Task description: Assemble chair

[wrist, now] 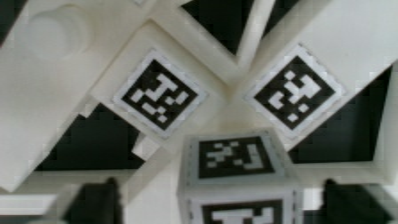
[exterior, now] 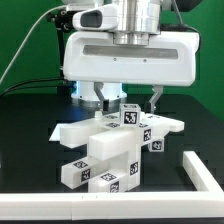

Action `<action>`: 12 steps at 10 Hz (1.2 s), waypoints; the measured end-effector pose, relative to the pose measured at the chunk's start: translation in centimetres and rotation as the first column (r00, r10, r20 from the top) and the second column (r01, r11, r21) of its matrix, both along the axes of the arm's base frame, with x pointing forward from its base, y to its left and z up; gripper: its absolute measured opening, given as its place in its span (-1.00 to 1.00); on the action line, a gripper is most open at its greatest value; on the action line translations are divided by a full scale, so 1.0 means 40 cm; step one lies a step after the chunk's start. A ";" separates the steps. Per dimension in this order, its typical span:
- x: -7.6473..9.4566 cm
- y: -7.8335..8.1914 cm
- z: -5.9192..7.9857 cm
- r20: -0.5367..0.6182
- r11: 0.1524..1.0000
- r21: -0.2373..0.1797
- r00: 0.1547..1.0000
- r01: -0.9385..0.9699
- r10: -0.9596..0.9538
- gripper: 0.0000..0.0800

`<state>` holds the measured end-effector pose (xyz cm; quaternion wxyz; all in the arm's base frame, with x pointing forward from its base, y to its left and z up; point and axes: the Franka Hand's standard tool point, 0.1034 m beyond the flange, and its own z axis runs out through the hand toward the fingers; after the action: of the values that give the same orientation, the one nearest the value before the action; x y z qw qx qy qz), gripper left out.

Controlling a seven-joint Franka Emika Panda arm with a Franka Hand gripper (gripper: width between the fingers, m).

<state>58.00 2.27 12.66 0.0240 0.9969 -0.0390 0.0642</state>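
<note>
The chair is a pile of matte white tagged pieces [exterior: 110, 155] in the middle of the black table. Blocky bars [exterior: 100, 170] lie at the front and a flat slab [exterior: 160, 125] lies behind them. A small tagged cube [exterior: 130, 113] sits on top of the pile. My gripper [exterior: 129, 102] hangs right over this cube, one finger on either side. In the wrist view the cube [wrist: 231, 165] stands between the dark fingers [wrist: 93, 205], with a gap showing on each side. The gripper [wrist: 217, 205] is open and nothing is gripped. Beyond the cube, two tagged pieces [wrist: 164, 95] lie slanted.
A long thin white rail [exterior: 205, 172] runs along the exterior view's right and across the front [exterior: 100, 208]. A green backdrop stands behind the table, with cables at the exterior view's left.
</note>
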 end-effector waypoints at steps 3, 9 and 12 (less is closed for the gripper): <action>0.001 0.000 0.001 0.001 1.000 0.000 1.000 0.000 0.000 -0.29; 0.000 0.002 0.000 0.008 0.985 0.025 0.985 0.169 -0.170 -0.29; 0.006 0.010 -0.001 0.014 0.896 0.065 0.898 0.439 -0.440 -0.29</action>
<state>58.25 2.67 12.64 0.0072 0.9616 -0.2651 0.0699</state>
